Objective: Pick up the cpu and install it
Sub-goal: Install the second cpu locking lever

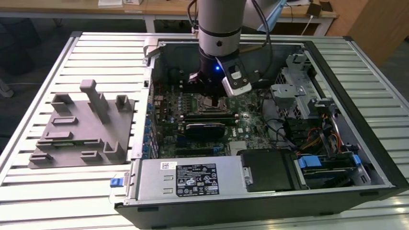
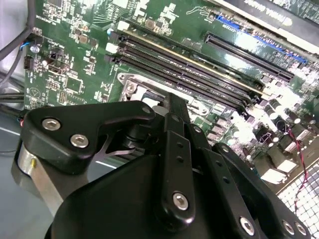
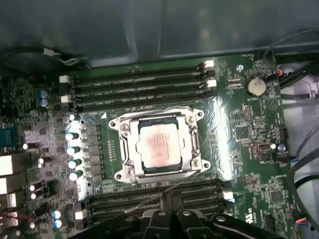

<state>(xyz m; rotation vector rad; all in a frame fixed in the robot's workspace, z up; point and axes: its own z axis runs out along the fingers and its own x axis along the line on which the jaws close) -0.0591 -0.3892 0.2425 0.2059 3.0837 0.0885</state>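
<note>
Cpu inside socket frame

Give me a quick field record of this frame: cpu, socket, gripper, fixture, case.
cpu: lies flat in the socket, silver top up
socket: metal frame around the chip, on the green motherboard between memory slots
gripper: inside the case, over the socket area; fingers closed, empty
fixture: grey, on the slatted table, at the exterior view's left of the case
case: open, lying on its side

Case: open computer case on slatted table
Fixture: grey, upright posts, beside case
Motherboard: green
</note>
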